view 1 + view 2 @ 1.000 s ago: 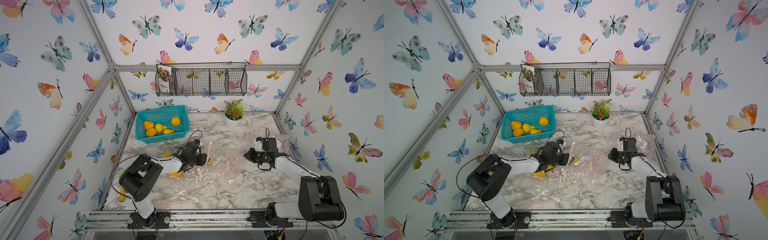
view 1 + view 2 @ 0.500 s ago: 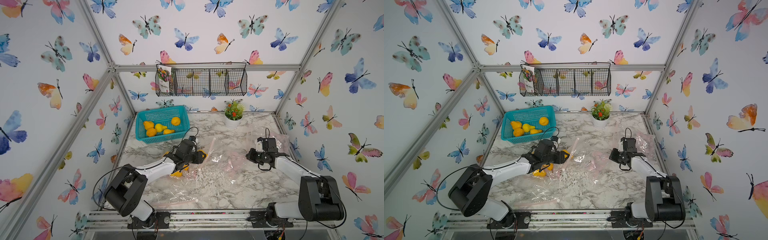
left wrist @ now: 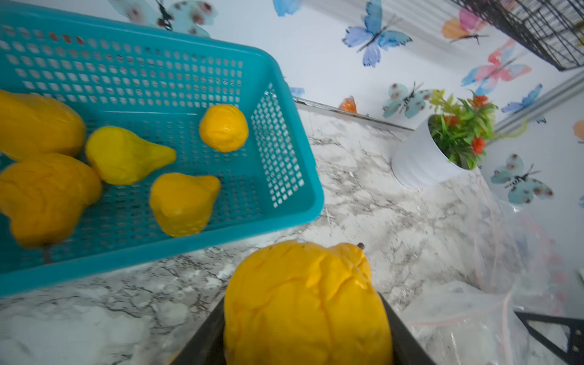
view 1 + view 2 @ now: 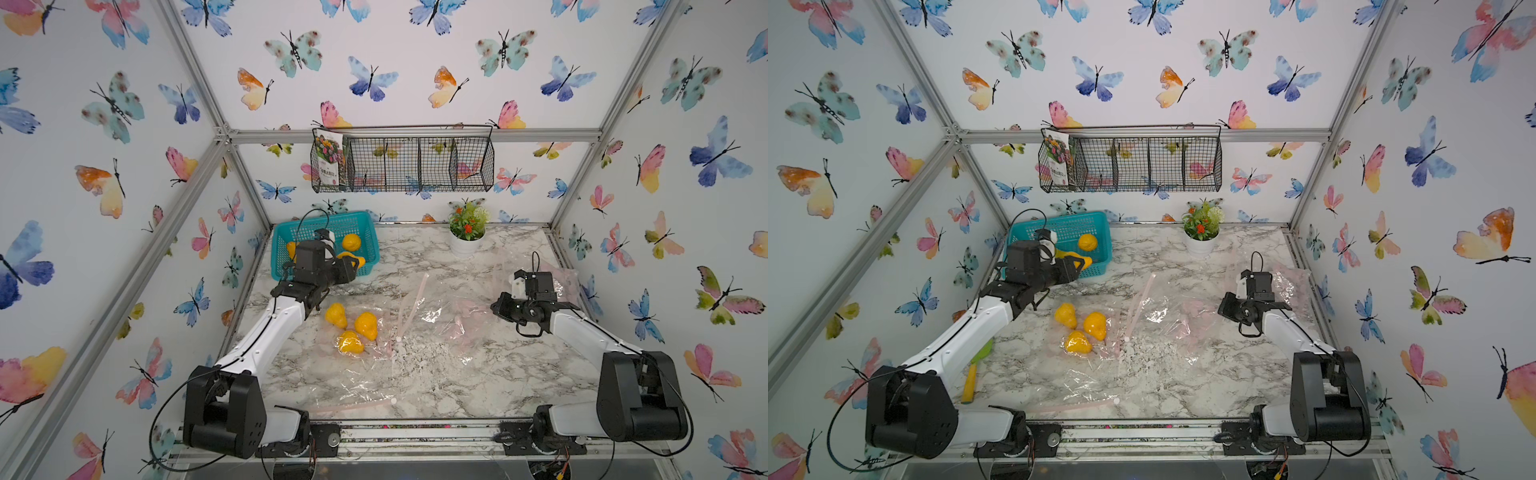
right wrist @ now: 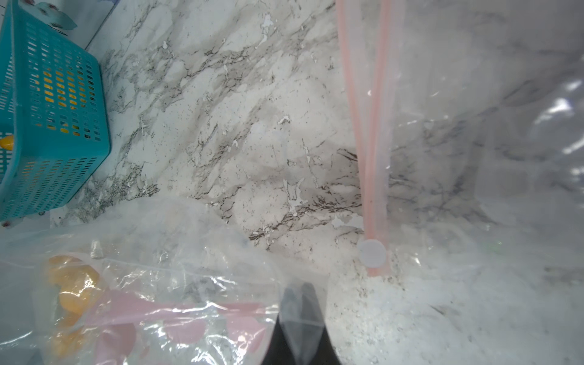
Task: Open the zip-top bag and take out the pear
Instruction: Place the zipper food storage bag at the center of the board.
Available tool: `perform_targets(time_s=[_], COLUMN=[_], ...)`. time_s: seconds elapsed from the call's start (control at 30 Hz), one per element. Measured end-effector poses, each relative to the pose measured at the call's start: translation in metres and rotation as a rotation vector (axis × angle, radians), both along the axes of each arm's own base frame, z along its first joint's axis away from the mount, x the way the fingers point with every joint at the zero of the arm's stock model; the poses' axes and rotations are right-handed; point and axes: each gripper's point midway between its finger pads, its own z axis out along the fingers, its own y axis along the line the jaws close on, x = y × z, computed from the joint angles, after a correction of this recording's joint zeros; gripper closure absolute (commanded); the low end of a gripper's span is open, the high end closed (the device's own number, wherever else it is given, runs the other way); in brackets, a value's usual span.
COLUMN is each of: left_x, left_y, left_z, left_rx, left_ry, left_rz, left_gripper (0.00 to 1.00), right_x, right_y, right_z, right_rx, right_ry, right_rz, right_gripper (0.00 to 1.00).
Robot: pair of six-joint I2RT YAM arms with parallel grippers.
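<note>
Now carried from zip-top bag (image 4: 419,328) to basket (image 3: 189,243) edge, pear (image 3: 306,303) clamped in left tool (image 4: 351,268), right tool (image 5: 300,303) pinched together: removal seemingly done.

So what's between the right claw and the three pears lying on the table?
Between right claw and pears: crumpled clear bag film and a pink zip strip, seen in both top views.

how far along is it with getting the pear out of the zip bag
Done: the clear zip-top bag looks open and one yellow pear is out. In hand: the left gripper holds that pear by the teal plastic basket; the right gripper pinches the bag. Left: likely dropping it into the basket; three yellow pears lie in the bag.
</note>
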Motion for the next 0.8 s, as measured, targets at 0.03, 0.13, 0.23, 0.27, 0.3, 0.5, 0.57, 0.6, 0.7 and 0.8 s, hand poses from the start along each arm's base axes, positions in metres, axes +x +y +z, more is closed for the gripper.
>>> perform_targets(time_s=[0.03,0.13,0.23,0.27,0.3,0.5,0.57,0.6,0.7,0.8], left_x=[0.010,0.047,0.079,0.086,0.102,0.149,0.161,0.165,0.173,0.175], left_y=[0.013,0.047,0.061,0.062,0.064,0.060,0.060,0.060,0.061,0.062], left_z=[0.001,-0.002,-0.019,-0.025,-0.038,-0.089,-0.104,-0.111,-0.121,-0.120], left_rx=[0.001,0.005,0.001,-0.001,-0.006,-0.036,-0.040,-0.040,-0.039,-0.037], left_ry=[0.000,0.009,0.044,0.057,0.081,0.153,0.167,0.178,0.187,0.181], left_rz=[0.029,0.100,0.118,0.116,0.116,0.105,0.108,0.111,0.113,0.115], left_gripper=[0.46,0.46,0.46,0.46,0.46,0.41,0.35,0.31,0.20,0.01], right_x=[0.001,0.002,0.004,0.005,0.007,0.023,0.030,0.034,0.046,0.057], right_y=[0.001,0.008,0.014,0.017,0.018,0.024,0.023,0.021,0.014,0.007], right_z=[0.002,0.010,0.023,0.030,0.038,0.102,0.127,0.141,0.173,0.193], right_rx=[0.008,0.042,0.080,0.094,0.104,0.148,0.147,0.141,0.111,0.084], right_ry=[-0.003,-0.016,-0.033,-0.043,-0.058,-0.194,-0.252,-0.285,-0.370,-0.424], right_rz=[0.005,0.026,0.044,0.050,0.055,0.062,0.053,0.045,0.011,-0.023], right_gripper=[0.97,0.97,0.97,0.97,0.97,0.98,0.97,0.97,0.97,0.97])
